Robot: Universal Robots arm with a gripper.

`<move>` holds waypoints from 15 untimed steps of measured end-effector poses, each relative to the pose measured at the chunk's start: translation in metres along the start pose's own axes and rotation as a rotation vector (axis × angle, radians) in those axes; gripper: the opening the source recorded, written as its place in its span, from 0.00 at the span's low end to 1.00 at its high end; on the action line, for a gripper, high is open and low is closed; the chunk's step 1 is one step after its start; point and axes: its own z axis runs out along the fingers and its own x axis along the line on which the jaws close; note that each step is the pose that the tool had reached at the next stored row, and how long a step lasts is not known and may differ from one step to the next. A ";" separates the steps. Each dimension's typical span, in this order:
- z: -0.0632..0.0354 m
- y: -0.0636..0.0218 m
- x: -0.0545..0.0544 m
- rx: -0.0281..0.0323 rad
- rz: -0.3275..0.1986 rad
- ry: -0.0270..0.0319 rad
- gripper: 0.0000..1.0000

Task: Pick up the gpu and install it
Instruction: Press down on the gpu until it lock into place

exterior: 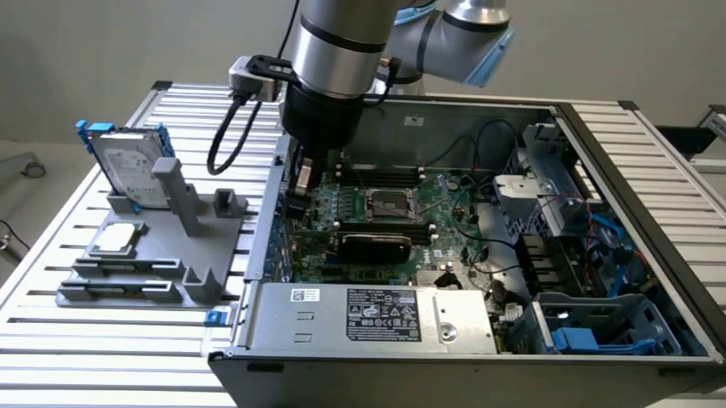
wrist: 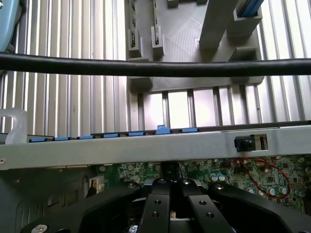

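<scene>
- Gpu (exterior: 376, 246) sits inside the open computer case (exterior: 635, 212), lying across the green motherboard (exterior: 392, 204) just below the processor socket (exterior: 386, 202), its black rounded cover facing up.
- It looks seated in its slot rather than held, so I judge the install largely done; whether it is pressed fully home I cannot tell.
- Little of its green board edge or metal bracket shows from where I stand.
- Gripper (wrist: 170, 194) hangs over the case's wall on the exterior view's left, above the motherboard and beside the card, with its black fingers (wrist: 156, 206) drawn together and nothing between them.
- Outside the case, a grey fixture (exterior: 159, 255) on the slatted table (exterior: 91, 357) carries a silver hard drive (exterior: 131, 161) in a blue frame.
</scene>
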 end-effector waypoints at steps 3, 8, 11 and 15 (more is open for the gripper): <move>0.0001 0.0000 0.000 -0.0007 0.008 -0.0013 0.11; 0.0001 0.0001 0.000 -0.0016 0.019 -0.0011 0.11; 0.0003 0.0000 0.000 -0.0017 0.023 0.0018 0.11; 0.0009 -0.0002 0.000 -0.0015 0.029 0.0084 0.11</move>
